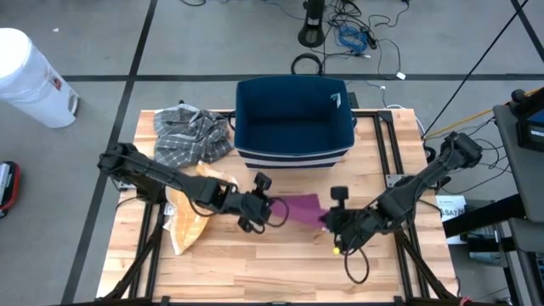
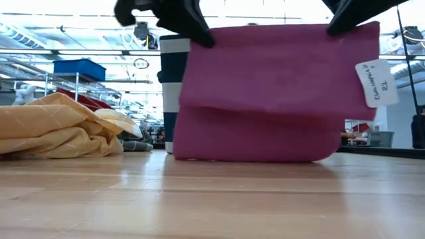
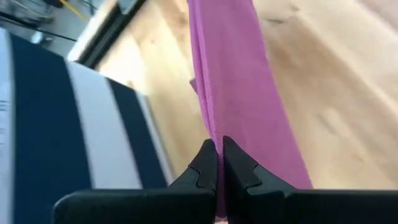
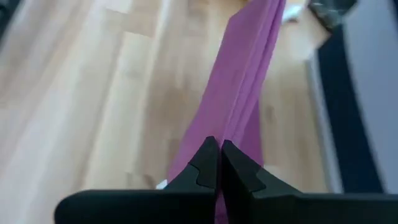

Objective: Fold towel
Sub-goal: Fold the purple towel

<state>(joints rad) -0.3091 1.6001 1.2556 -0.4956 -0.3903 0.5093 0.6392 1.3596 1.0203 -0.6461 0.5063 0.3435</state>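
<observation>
A magenta towel (image 2: 272, 93) hangs stretched between my two grippers in front of the dark blue bin (image 1: 293, 119). Its lower part (image 2: 252, 143) bulges and rests on the wooden table. A white tag (image 2: 376, 83) dangles at its right upper corner. My left gripper (image 1: 270, 208) is shut on the towel's upper left corner, and my right gripper (image 1: 330, 219) is shut on the upper right corner. In the high view the towel (image 1: 299, 208) shows as a narrow strip between them. My left gripper (image 3: 219, 144) pinches the towel's top edge (image 3: 214, 127) between its two fingers at the upper left corner (image 2: 194, 33), slanting down from the table's left. The towel runs edge-on away from the fingers and hangs below them. My right gripper (image 4: 219, 144) pinches the towel's top edge (image 4: 229, 127) between its two fingers at the upper right corner (image 2: 352, 30), slanting down from the table's right. The top edge is drawn straight between the two holds, and the towel's bottom lies on the table.
A crumpled yellow cloth (image 2: 56, 129) lies at the table's left, under my left arm. A grey plaid cloth (image 1: 191, 136) sits at the far left beside the bin. A white bucket (image 1: 30, 76) stands on the floor off the table's left. Bare wood (image 1: 280, 263) lies near the front edge.
</observation>
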